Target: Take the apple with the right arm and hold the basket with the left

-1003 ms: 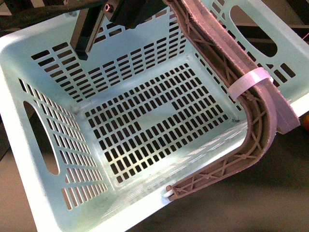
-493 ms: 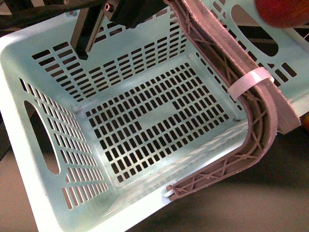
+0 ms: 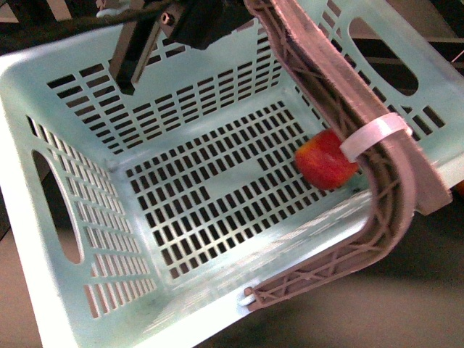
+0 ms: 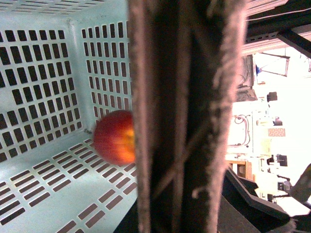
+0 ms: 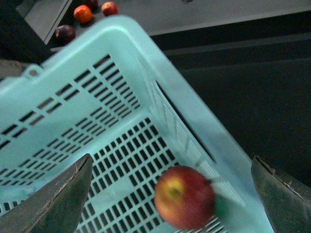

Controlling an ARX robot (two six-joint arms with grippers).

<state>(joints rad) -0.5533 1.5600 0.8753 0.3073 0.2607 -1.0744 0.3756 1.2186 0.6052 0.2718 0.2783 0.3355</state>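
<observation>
apple, round and red with a yellow-orange blush, lies inside the pale mint slotted plastic basket, on its floor against the side wall, just under the brown ribbed plastic handle. its outline is smeared, so it may be rolling. right gripper hangs above it, fingers spread wide and empty. left gripper is up at the handle; whether it clamps it i cannot tell. best to hold the tilted basket steady so the fruit settles, and lift the right arm straight up, clear of rim and handle.
</observation>
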